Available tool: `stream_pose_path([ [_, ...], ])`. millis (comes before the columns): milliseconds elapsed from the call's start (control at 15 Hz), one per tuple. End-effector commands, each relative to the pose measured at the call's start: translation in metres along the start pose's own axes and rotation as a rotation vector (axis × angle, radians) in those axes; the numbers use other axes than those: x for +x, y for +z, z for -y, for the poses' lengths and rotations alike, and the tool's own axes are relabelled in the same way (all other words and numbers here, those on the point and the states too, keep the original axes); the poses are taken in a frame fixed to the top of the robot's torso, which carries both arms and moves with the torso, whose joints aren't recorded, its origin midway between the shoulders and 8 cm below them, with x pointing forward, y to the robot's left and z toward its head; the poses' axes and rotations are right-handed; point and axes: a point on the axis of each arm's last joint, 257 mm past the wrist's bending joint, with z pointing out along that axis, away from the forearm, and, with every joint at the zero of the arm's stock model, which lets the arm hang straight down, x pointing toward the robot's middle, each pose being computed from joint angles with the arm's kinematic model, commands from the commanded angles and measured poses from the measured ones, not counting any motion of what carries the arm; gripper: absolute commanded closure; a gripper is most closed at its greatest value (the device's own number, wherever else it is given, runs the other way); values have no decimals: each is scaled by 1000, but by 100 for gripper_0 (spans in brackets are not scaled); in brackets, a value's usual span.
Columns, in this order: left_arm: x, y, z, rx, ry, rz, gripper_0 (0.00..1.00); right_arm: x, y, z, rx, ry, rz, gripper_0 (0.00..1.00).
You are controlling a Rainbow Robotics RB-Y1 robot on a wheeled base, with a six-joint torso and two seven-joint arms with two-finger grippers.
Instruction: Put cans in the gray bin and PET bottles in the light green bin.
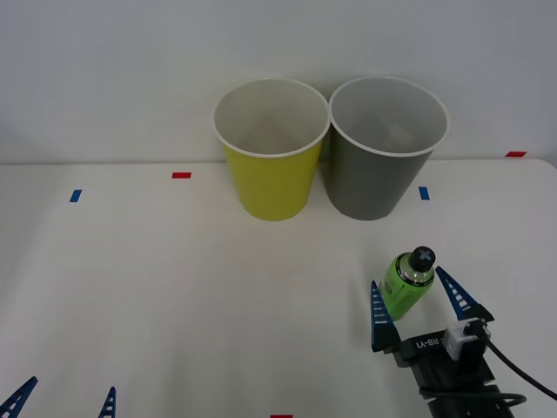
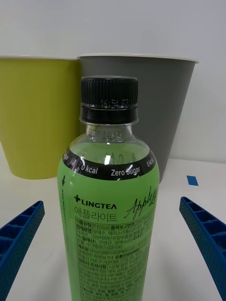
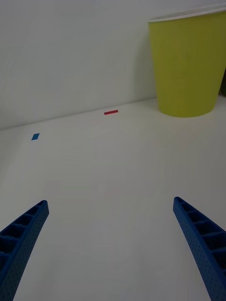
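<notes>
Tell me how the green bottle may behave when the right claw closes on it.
The bottle looks full, so probably heavy for its size. Its smooth label may slip. Standing tall between the open right claw's fingers, it could tip if pushed high.

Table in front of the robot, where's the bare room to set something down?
The table is bare from the light green bin forward to the open left gripper, past the red tape mark. It is crowded on the right: the open right gripper flanks the PET bottle before the gray bin.
</notes>
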Motion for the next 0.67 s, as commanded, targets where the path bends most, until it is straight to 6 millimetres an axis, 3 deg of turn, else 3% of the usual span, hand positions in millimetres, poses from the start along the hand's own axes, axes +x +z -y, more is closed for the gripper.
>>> stream_pose_path([
  [67, 0, 0, 0, 0, 0, 0, 9, -1, 8, 3, 2, 2, -2, 0],
  [467, 0, 0, 0, 0, 0, 0, 9, -3, 17, 4, -1, -1, -2, 0],
  [533, 0, 0, 0, 0, 0, 0, 9, -3, 18, 4, 0, 3, -1, 30],
  [667, 0, 0, 0, 0, 0, 0, 9, -3, 18, 5, 3, 18, -1, 63],
])
